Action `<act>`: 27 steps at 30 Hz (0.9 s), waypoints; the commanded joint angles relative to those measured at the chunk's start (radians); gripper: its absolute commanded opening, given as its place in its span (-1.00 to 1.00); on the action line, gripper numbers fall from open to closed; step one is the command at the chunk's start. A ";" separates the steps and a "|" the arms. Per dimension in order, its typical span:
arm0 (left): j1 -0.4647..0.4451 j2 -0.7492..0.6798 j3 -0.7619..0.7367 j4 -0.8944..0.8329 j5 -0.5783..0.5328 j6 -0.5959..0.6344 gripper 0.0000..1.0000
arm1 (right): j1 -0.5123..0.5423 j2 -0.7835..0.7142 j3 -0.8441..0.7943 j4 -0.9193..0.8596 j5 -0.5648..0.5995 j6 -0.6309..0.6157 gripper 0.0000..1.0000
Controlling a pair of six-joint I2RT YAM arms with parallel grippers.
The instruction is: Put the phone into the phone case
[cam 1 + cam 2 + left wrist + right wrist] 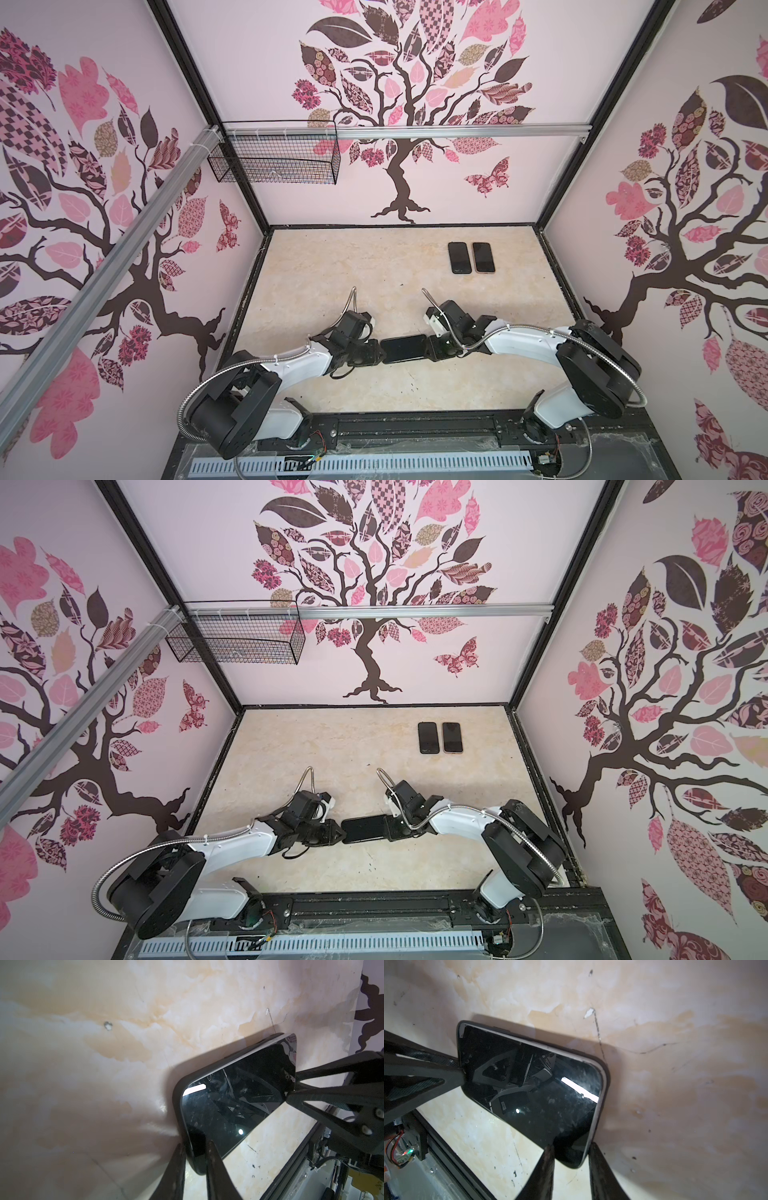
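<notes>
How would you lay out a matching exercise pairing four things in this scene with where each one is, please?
Things:
1. left pincer
2. right pincer
3. spare phones
4. wire basket

Places:
A. hanging from the metal rail
B. at the right end of the middle phone, as seen in both top views
C. side by side at the back of the table
D. at the middle phone's left end

Pairs: 1-D; 2-B; 3-C; 4-A.

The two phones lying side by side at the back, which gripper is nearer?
Right. The right gripper is in front of the two phones; the left gripper is farther left.
</notes>
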 commanded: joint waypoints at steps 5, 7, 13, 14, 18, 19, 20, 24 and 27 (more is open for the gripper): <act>-0.003 0.004 0.015 -0.065 -0.071 0.022 -0.57 | 0.006 -0.030 0.006 -0.024 0.006 0.008 -0.41; -0.003 0.006 0.014 -0.067 -0.072 0.025 -0.56 | 0.007 -0.028 0.012 -0.050 0.039 -0.002 -0.42; -0.003 0.017 0.020 -0.066 -0.076 0.031 -0.56 | 0.006 -0.012 0.021 -0.061 0.055 -0.010 -0.47; -0.004 0.018 0.020 -0.066 -0.076 0.030 -0.56 | 0.007 -0.008 0.020 -0.060 0.053 -0.009 -0.48; -0.004 0.027 0.023 -0.061 -0.074 0.033 -0.56 | 0.006 0.012 0.023 -0.056 0.048 -0.010 -0.54; -0.003 0.029 0.021 -0.061 -0.074 0.034 -0.56 | 0.006 0.016 0.024 -0.056 0.050 -0.010 -0.55; -0.003 0.031 0.023 -0.059 -0.073 0.034 -0.56 | 0.007 0.020 0.025 -0.058 0.050 -0.012 -0.56; -0.004 0.043 0.024 -0.049 -0.064 0.035 -0.57 | 0.006 0.037 0.027 -0.058 0.040 -0.018 -0.62; -0.004 0.053 0.024 -0.036 -0.056 0.034 -0.58 | 0.009 0.061 0.030 -0.057 0.033 -0.024 -0.64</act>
